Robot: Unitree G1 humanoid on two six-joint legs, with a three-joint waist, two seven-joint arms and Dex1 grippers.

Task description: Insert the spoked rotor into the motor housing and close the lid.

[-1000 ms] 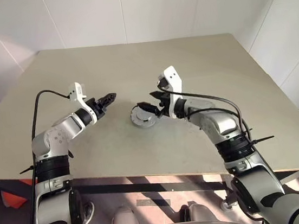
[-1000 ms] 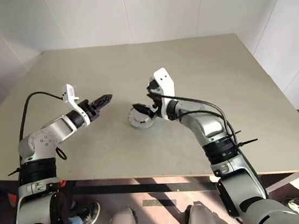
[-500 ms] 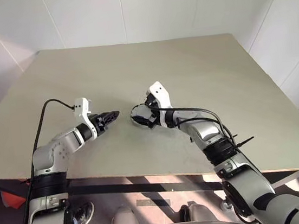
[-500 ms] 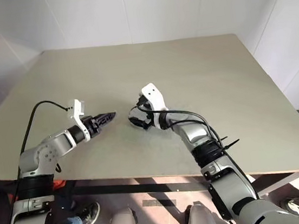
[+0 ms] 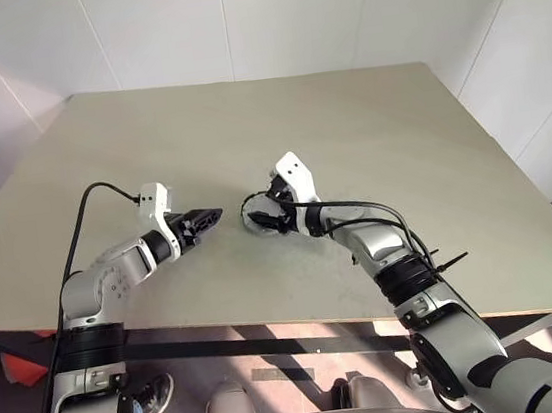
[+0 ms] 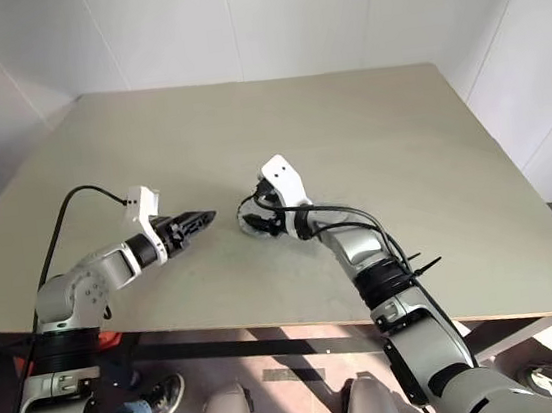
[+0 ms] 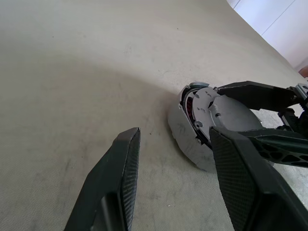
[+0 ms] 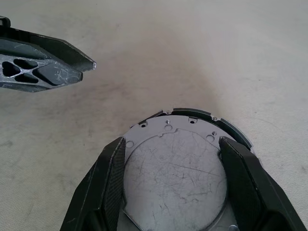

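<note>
- Both fingers of my right hand (image 8: 168,178) straddle the lid (image 8: 175,173) on the motor housing (image 7: 192,103), mid-surface (image 5: 367,125); grip unclear.
- Stiff, slippery metal; pinch opposite rims.
- Left hand (image 5: 209,216) released, nearby.

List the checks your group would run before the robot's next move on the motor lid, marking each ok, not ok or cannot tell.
1. Left gripper open and empty: ok.
2. Left gripper apart from the housing: ok.
3. Right gripper placed at the lid: ok.
4. Right gripper's hold on the lid firm: cannot tell.
5. Lid shut flat on the housing: not ok, red windings show at one edge.
6. Rotor seated inside: cannot tell, the lid hides it.
</note>
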